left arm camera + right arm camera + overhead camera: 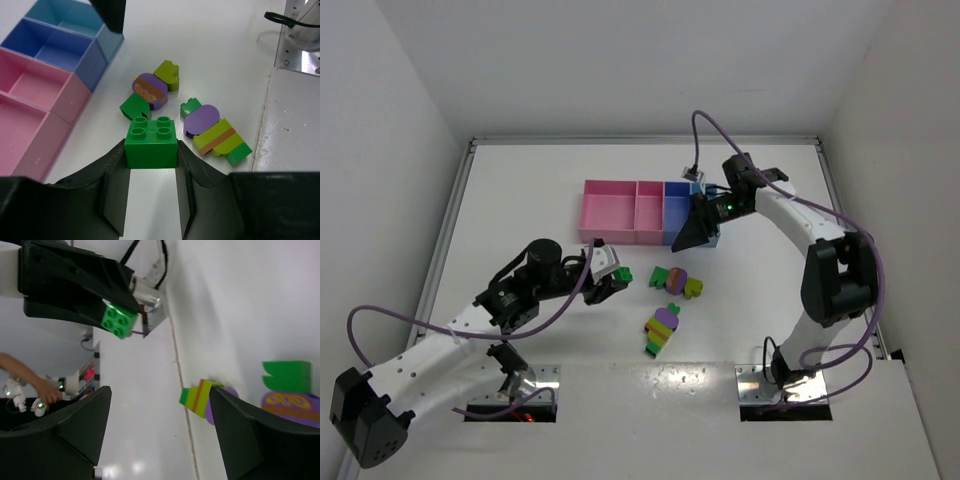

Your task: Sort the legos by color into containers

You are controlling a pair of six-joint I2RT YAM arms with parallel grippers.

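Left wrist view: left gripper (151, 159) clamps a green brick (151, 141)

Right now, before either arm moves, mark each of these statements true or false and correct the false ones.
1. The left gripper is shut on a green brick. True.
2. The right gripper holds a purple brick. False: its fingers stand apart with nothing between them.
3. Two multicoloured clumps lie on the table, outside the bins. True.
4. The green brick lies in the wide pink bin. False: the left gripper holds it, and that bin shows no brick.
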